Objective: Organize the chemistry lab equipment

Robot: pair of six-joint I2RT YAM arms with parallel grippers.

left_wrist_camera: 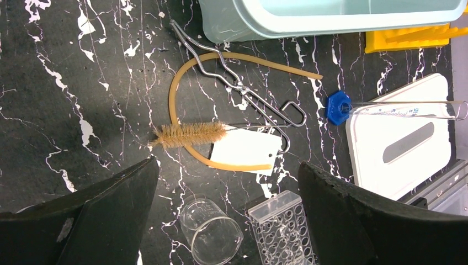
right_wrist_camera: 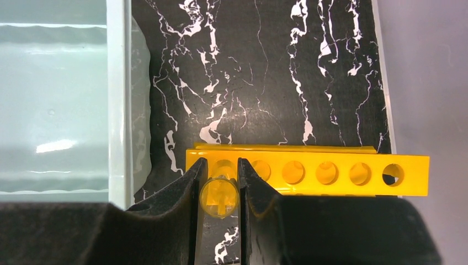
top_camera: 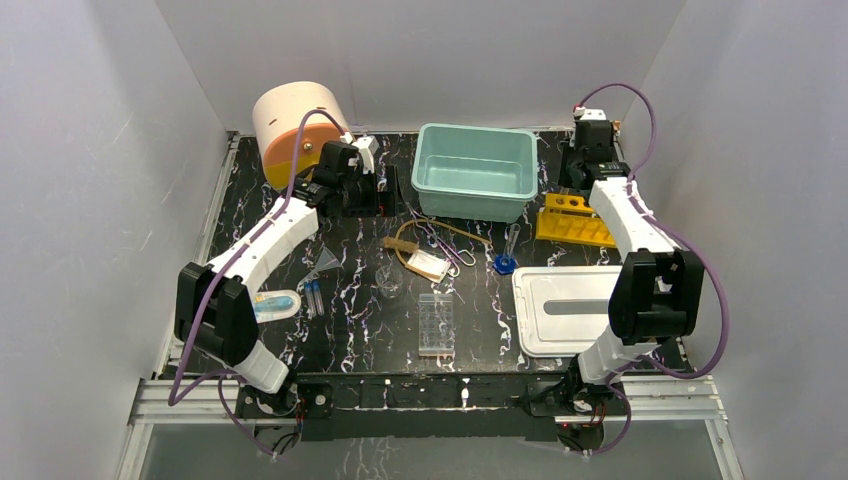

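My right gripper (right_wrist_camera: 219, 178) is shut on a clear thin tube (right_wrist_camera: 219, 196), held upright over the end hole of the yellow rack (right_wrist_camera: 309, 174); in the top view this gripper (top_camera: 578, 178) is at the back right. My left gripper (left_wrist_camera: 227, 165) is open and empty, above the table near the drum (top_camera: 388, 195). Below it lie metal tongs (left_wrist_camera: 243, 91), a tan-looped tag (left_wrist_camera: 245, 150), a brush (left_wrist_camera: 187, 134), a little beaker (left_wrist_camera: 212, 232), a clear well plate (left_wrist_camera: 281, 232) and the blue-footed cylinder (left_wrist_camera: 338, 107). A clear funnel (top_camera: 325, 262) and thin tubes (top_camera: 312, 295) lie at the left.
A teal bin (top_camera: 475, 170) stands at the back centre, with the yellow rack (top_camera: 575, 220) to its right. A white lid (top_camera: 570, 310) lies at the front right. The cream-and-orange drum (top_camera: 295, 135) stands at the back left. A pale blue item (top_camera: 272, 305) lies by the left arm.
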